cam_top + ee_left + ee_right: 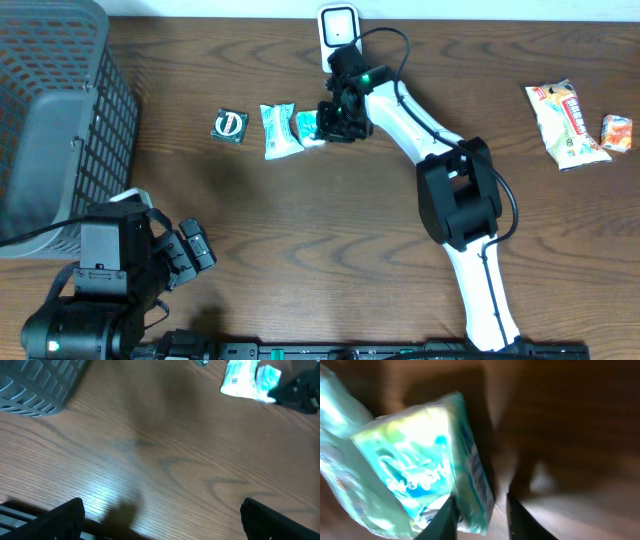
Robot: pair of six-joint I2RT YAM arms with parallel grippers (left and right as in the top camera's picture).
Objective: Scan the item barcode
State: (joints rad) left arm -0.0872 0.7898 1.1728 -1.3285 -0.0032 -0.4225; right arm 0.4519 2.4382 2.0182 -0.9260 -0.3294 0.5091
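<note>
Dark wood-grain desk [300, 230]. Grey plastic lattice basket [60, 110], far left of the boxy white scanner [338, 28]. Left hand [161, 510] spread wide, well away from scanner. Right hand [480, 510] just before scanner, fingers close-set astride the edge of a glossy teal packet [420, 470]; whether clamped, cannot tell.

A grey mesh basket [110, 100] sits at nine o'clock on the wooden worktop [300, 230]. At three o'clock lie a white snack bag [566, 125] and a small orange packet [616, 132].

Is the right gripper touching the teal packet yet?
Touching. In the right wrist view, the right gripper has one of its fingers against the teal packet, whose edge sits between both fingers.
</note>
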